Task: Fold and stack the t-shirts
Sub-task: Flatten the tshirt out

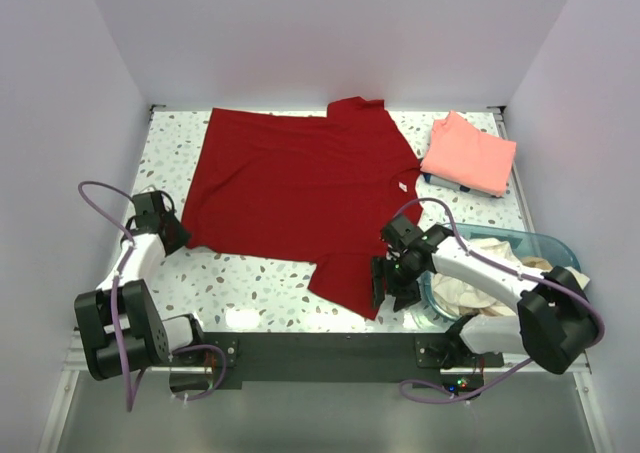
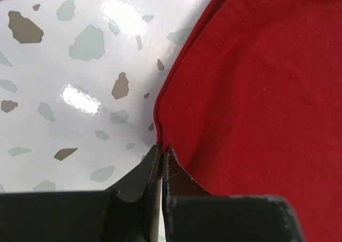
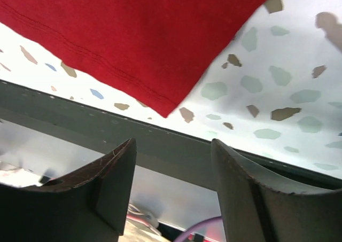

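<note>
White walls [image 1: 300, 33] close in a pale, stone-flecked worktop [image 1: 260, 283] seen from above, with a dark rail [image 1: 330, 348] along its near edge where both arms are bolted. A dark red t-shirt [image 1: 300, 188] lies spread flat across the middle, its collar toward the right and a small white neck label [image 1: 400, 186] showing there. A folded salmon-pink t-shirt [image 1: 468, 153] sits in the far right corner, apart from the red one. A translucent teal basket [image 1: 545, 245] stands at the near right, with crumpled cream-white t-shirts [image 1: 480, 293] inside it. The left hand [image 1: 170, 235] is low at the red shirt's near left corner. The right hand [image 1: 385, 283] is at the shirt's near right sleeve, just beside the basket. From the left wrist, glossy worktop [image 2: 64, 65] fills the left half and the dark red t-shirt [image 2: 256, 92] the right, its hem curving down to the tips. The left hand [image 2: 161, 148] has its fingers [image 2: 141, 172] pressed together with only a hairline slit between them, and the hem's edge looks pinched there. From the right wrist, the dark red t-shirt [image 3: 133, 33] covers the upper left, its stitched hem ending in a pointed corner over the speckled worktop [image 3: 288, 92]. The dark rail [image 3: 53, 111] crosses below it. The right hand [image 3: 172, 143] has its fingers [image 3: 115, 172] set well apart, holding nothing, with the shirt's corner just ahead of the gap and not touching either one.
</note>
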Robot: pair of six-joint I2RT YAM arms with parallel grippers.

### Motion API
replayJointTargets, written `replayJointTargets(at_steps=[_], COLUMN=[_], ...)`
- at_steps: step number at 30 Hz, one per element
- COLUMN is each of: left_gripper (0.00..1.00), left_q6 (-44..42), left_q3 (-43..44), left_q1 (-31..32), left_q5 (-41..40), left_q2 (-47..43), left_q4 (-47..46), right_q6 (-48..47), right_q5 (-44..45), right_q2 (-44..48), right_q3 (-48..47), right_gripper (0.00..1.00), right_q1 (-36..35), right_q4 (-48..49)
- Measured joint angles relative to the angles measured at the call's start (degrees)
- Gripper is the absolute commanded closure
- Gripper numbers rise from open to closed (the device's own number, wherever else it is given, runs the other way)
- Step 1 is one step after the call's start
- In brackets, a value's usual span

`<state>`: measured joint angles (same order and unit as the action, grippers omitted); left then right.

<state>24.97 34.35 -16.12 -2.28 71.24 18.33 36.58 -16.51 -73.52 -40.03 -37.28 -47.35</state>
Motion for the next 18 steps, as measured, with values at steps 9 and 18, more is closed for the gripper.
replayJointTargets(at_steps=[9, 18], left_gripper=[1.0, 1.0], left_q6=[-0.6, -1.1], left_q3=[-1.2, -1.2], left_q1=[0.0, 0.0], left_q5=[2.2, 2.4], left_q2=[-1.0, -1.0], left_q4=[-0.7, -0.7], right_q6=[8.1, 12.5], right_q5=[0.7, 6.2], right_q2=[0.8, -2.7], right_q3=[1.8, 4.0], right_gripper=[0.46, 0.51], right_q1=[-4.7, -8.0], right_q4=[5.1, 9.0])
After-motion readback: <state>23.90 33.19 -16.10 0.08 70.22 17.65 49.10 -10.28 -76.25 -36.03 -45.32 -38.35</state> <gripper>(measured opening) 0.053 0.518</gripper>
